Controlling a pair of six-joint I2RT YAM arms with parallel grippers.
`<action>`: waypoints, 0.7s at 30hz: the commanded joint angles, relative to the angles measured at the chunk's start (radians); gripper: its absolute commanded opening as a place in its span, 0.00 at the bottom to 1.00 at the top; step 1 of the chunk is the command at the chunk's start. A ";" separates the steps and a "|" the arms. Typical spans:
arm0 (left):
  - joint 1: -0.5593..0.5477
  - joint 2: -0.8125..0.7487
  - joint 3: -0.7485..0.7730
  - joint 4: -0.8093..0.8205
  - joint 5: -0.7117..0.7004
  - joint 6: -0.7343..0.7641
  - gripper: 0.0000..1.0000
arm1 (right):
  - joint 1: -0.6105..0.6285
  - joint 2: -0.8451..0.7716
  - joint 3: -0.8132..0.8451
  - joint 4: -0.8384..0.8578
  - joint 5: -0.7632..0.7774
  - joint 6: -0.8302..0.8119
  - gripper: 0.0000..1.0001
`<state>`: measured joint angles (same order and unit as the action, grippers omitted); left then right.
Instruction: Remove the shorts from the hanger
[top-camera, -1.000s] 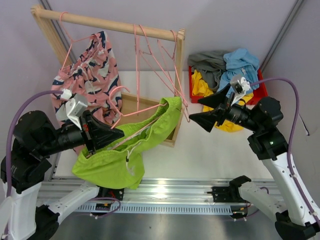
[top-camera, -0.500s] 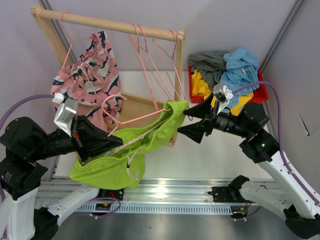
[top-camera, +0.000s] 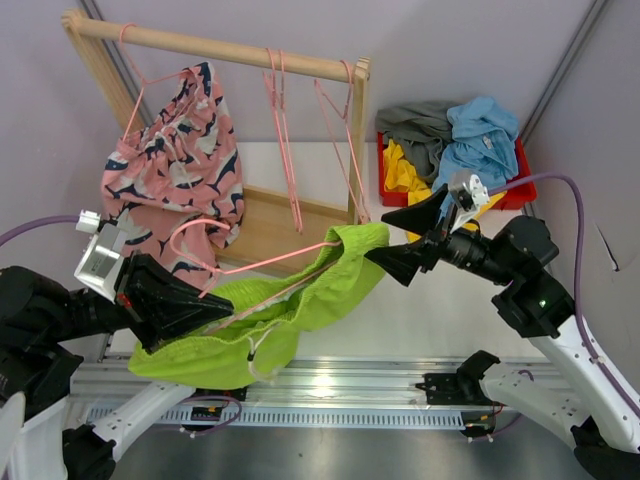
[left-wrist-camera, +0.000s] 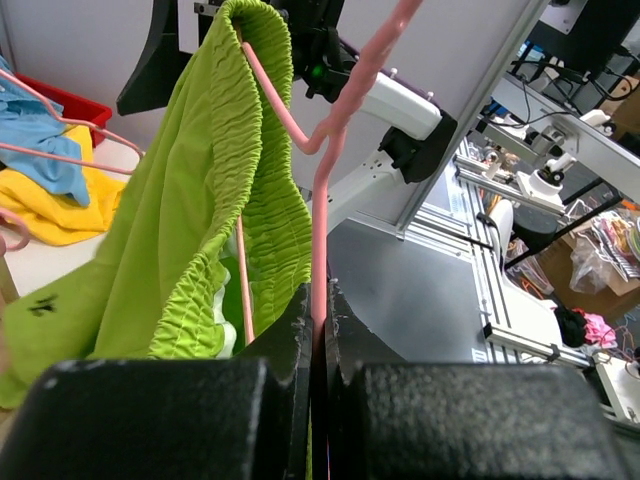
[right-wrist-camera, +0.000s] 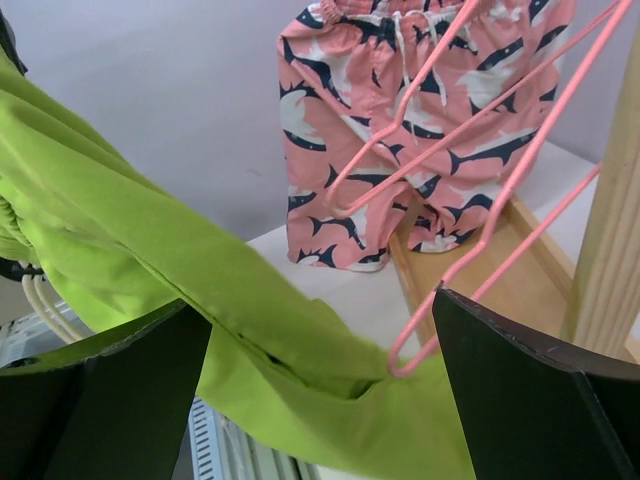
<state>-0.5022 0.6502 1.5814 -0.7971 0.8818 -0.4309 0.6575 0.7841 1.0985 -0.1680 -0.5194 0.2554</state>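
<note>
Left tool (left-wrist-camera: 318, 300): clamped tight on the wire of the pink hanger (left-wrist-camera: 320, 215). The lime green shorts (top-camera: 300, 300) hang from it, long axis running from the left tool up-right. Right tool (top-camera: 388, 238): jaws fully spread, straddling the shorts' far end.

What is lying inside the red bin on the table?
A pile of grey shorts, light blue shorts and yellow shorts. They cover the floor of the red bin; anything beneath is hidden.

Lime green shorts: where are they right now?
Top view, lower centre: the lime green shorts hang on a pink hanger held by the left gripper, their right end reaching into the open right gripper, in front of the wooden rack.
</note>
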 joint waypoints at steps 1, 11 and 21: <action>-0.007 -0.015 -0.006 0.081 0.028 -0.028 0.00 | 0.005 -0.006 0.058 0.021 0.045 -0.021 0.99; -0.007 0.005 -0.009 -0.011 -0.075 0.046 0.00 | 0.030 0.001 0.014 0.195 0.024 0.050 0.00; -0.019 -0.009 -0.182 -0.125 -0.219 0.103 0.00 | -0.001 0.007 0.184 0.171 0.563 -0.122 0.00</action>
<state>-0.5053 0.6613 1.4067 -0.9012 0.6800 -0.3401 0.6708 0.7910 1.1839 -0.0856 -0.2211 0.2031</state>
